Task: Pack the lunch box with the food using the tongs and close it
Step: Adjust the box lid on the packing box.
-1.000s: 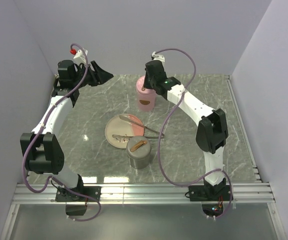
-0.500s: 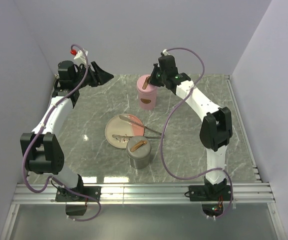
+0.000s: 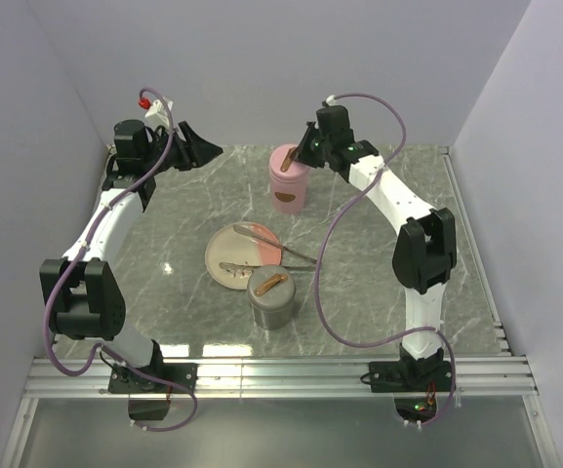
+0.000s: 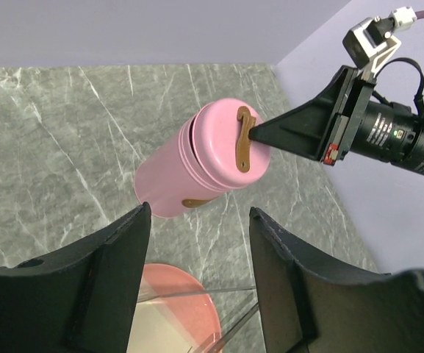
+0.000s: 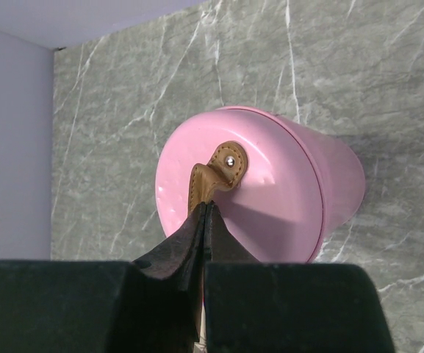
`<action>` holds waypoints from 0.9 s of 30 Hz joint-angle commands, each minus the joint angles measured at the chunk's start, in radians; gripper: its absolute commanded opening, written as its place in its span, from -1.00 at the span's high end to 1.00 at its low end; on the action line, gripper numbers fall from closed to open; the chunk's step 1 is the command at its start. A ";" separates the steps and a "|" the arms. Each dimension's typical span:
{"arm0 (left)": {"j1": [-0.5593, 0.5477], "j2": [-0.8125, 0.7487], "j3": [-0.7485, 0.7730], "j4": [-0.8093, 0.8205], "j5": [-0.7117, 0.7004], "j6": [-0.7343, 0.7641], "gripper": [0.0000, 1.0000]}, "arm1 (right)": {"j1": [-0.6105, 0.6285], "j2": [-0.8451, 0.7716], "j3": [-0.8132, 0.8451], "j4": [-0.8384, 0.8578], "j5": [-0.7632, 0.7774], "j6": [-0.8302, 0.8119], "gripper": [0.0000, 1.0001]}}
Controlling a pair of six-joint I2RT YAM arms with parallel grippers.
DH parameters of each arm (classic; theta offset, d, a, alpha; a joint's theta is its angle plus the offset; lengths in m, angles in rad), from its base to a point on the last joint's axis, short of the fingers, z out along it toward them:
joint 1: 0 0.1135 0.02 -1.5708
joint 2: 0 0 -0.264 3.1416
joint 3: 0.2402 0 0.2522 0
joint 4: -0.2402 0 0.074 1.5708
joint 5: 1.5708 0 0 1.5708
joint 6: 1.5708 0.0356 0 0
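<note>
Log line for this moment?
right gripper: shut on lid strap of pink lunch box | left gripper: open, empty | tongs: lying across plate

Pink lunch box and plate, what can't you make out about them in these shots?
Pink lunch box: contents hidden by its lid, every view.
Strap: near end pinched out of sight in the shut right gripper, right wrist view.
Plate: small items on it too small to identify, top view; mostly cut off by the bottom edge, left wrist view.
</note>
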State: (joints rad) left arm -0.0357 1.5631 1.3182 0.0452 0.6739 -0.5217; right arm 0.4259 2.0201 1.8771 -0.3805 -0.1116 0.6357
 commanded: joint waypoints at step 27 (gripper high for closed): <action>0.005 -0.017 0.009 0.047 0.027 -0.024 -0.28 | -0.045 0.042 -0.010 0.058 -0.074 0.104 1.00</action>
State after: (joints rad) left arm -0.0357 1.5631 1.3163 0.0483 0.6834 -0.5400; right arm 0.3923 2.0640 1.8717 -0.3588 -0.1890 0.7216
